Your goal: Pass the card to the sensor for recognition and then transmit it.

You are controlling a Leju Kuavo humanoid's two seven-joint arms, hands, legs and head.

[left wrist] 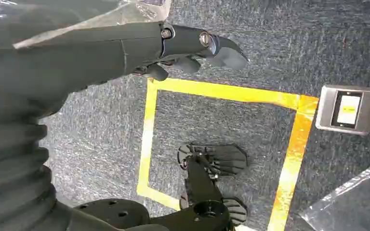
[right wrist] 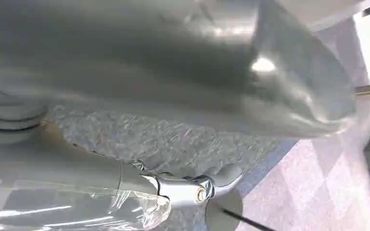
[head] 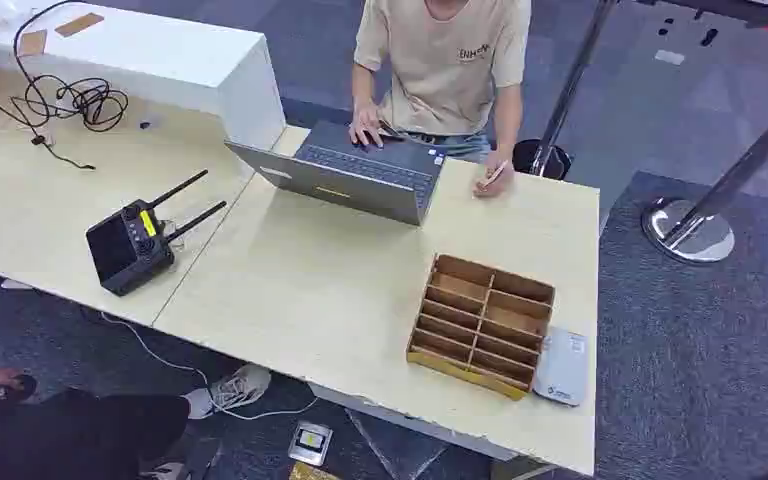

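Note:
A flat pale grey sensor box lies on the table by the right side of a wooden slotted organiser. Across the table, a person holds what looks like a thin pale card at the far edge. My left hand hangs over the carpet, fingers loosely stretched, holding nothing. In the right wrist view my right hand hangs below a blurred grey surface, thumb out, with nothing in it.
An open grey laptop stands in front of the person. A black controller with two antennas sits at the left, with cables behind it. Chrome stanchions stand on the right. Yellow floor tape and a small grey device lie below.

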